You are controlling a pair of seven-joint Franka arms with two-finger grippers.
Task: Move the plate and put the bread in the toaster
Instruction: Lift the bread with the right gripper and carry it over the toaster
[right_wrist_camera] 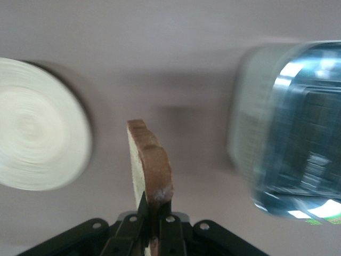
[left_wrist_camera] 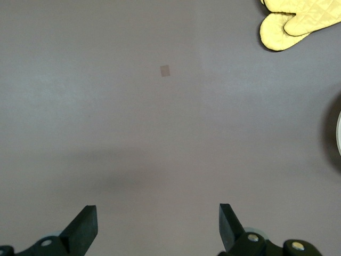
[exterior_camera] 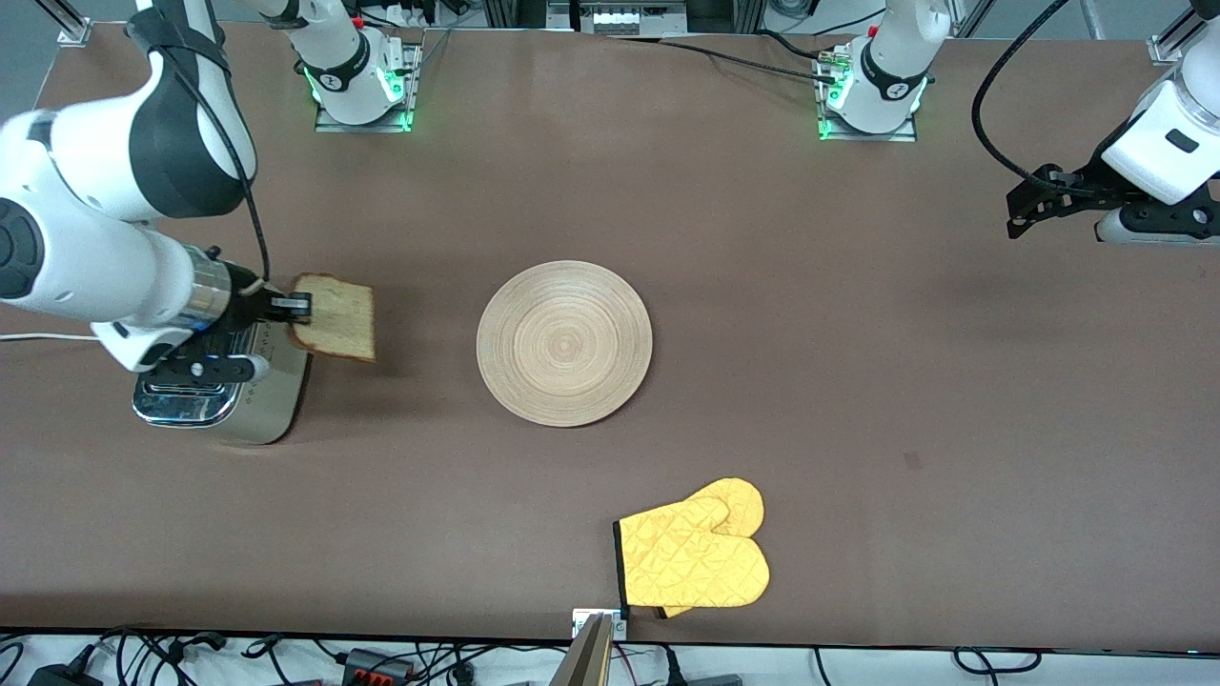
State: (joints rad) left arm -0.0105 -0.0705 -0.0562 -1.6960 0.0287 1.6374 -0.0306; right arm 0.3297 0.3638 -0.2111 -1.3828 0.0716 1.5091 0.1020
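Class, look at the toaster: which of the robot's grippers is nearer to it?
The right. The right gripper holds the bread just above the toaster. The left gripper waits open over bare table at the left arm's end.

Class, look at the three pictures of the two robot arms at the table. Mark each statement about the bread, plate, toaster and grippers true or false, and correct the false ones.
1. The right gripper is shut on the bread. True.
2. The bread lies on the plate. False: the plate is bare; the bread is held in the air beside the toaster.
3. The left gripper is open over bare table. True.
4. The yellow oven mitt covers the toaster. False: it lies on the table, nearer the front camera than the plate.
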